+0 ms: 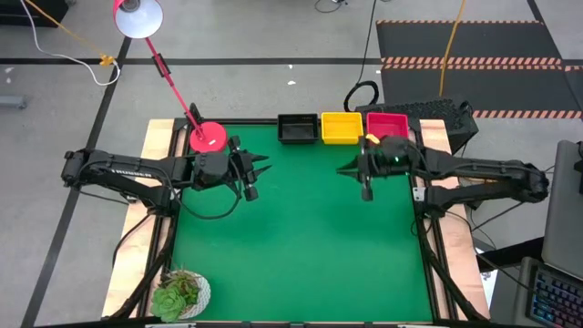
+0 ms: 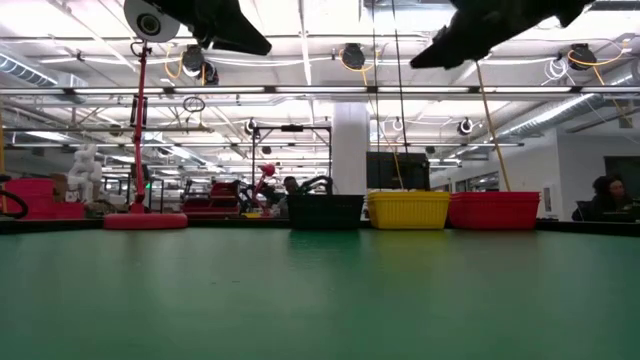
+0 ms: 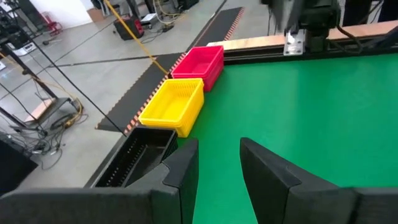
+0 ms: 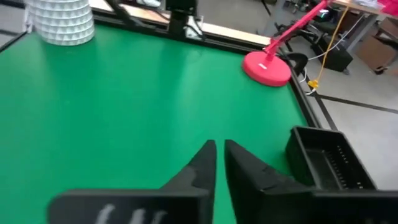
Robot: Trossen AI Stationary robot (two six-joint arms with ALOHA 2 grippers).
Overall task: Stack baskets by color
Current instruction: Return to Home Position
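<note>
You see a black basket (image 1: 297, 128), a yellow basket (image 1: 342, 128) and a red basket (image 1: 387, 125) side by side. Your left gripper (image 1: 262, 173) hovers, fingers released. Your right gripper (image 1: 346, 169) has its fingers clenched on nothing.

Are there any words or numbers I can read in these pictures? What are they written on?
White lettering on the left arm: too small to read.
The baskets: no writing shows.
The lamp base: no writing shows.
No other text can be read.
</note>
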